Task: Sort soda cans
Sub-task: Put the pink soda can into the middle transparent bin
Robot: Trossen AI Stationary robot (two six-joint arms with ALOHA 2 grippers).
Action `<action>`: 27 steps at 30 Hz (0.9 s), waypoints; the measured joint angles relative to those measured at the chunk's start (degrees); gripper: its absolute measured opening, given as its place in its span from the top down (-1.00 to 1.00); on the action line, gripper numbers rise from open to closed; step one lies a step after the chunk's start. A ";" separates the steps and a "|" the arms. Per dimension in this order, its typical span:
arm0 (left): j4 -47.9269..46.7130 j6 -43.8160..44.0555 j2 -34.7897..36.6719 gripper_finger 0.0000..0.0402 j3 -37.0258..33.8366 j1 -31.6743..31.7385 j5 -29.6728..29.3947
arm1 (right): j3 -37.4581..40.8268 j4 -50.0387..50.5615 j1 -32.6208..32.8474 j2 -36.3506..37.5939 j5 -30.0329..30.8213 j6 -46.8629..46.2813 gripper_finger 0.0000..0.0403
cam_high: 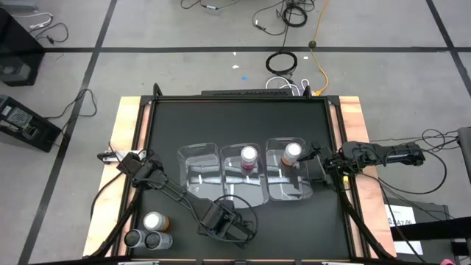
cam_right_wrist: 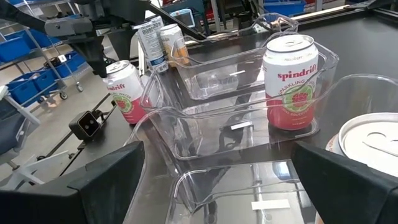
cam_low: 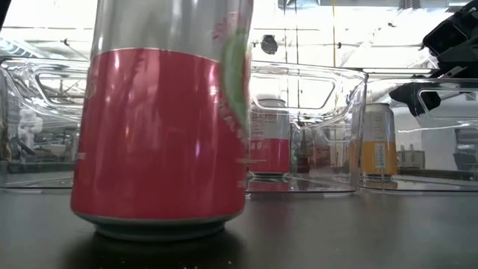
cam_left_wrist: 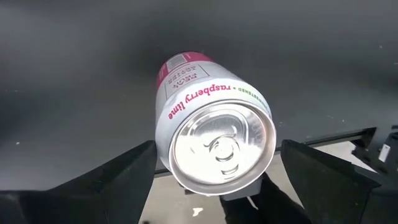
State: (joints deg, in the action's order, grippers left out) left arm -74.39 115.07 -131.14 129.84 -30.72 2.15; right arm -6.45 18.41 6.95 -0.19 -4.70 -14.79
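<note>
A red-pink raspberry-lime can (cam_left_wrist: 214,140) stands upright on the black table near its near edge and looms large in the low view (cam_low: 160,142). My left gripper (cam_high: 227,223) hangs over it, pointing down, open, with a finger on each side and clear of the can. In the high view the gripper hides this can. A second red-pink can (cam_high: 249,156) stands in the middle clear bin and an orange can (cam_high: 293,153) in the right bin. Another orange can (cam_high: 153,221) and two silver-grey cans (cam_high: 144,239) stand at the near left corner. My right gripper (cam_high: 320,162) is open beside the right bin.
Three clear plastic bins (cam_high: 199,173) stand side by side mid-table; the left one holds nothing. The table has raised wooden side rails (cam_high: 125,132). Cables lie on the floor beyond the far edge. The right wrist view shows the orange can's top (cam_right_wrist: 373,137) close to my right gripper (cam_right_wrist: 217,180).
</note>
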 joint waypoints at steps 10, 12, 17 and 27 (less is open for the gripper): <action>0.88 -0.57 0.01 -0.75 0.00 0.00 -2.04 | -0.01 0.00 0.01 0.00 0.01 0.48 -0.98; 0.99 -0.55 0.01 -0.75 0.00 0.02 -2.40 | 0.00 0.00 0.01 0.00 -0.01 0.68 -0.98; 0.94 -1.51 0.01 -0.75 0.00 0.00 -4.64 | -0.01 0.00 -0.01 0.00 -0.07 0.88 -0.98; 0.97 -2.02 0.03 -0.75 0.00 0.33 -6.51 | 0.01 0.00 0.01 0.00 -0.09 1.16 -0.98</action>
State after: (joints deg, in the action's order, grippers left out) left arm -73.43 113.06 -131.11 129.84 -30.39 -4.36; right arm -6.44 18.41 6.96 -0.19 -4.80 -13.63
